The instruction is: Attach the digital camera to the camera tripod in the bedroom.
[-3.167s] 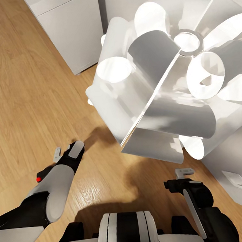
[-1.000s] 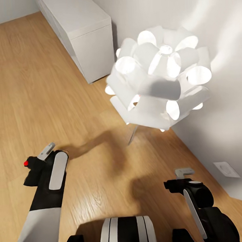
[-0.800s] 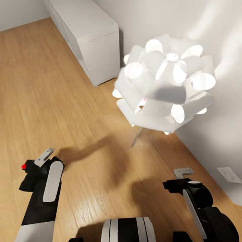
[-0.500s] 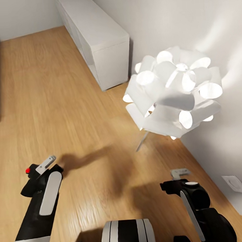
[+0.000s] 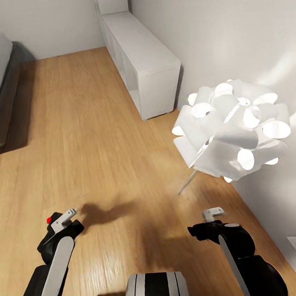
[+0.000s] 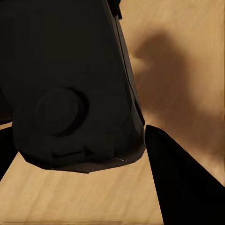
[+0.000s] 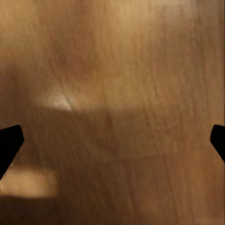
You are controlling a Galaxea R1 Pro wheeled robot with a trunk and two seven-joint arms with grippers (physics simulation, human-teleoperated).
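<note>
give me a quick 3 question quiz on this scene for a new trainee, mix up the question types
1. True or false: the left tool holds the digital camera.
2. Multiple choice: what stands by the wall on the robot's right? A) a lit white petal floor lamp B) a chair C) a ladder
3. Fill in: the right tool is ____, with only the wooden floor between its fingertips.

Key: 1 true; 2 A; 3 open
</note>
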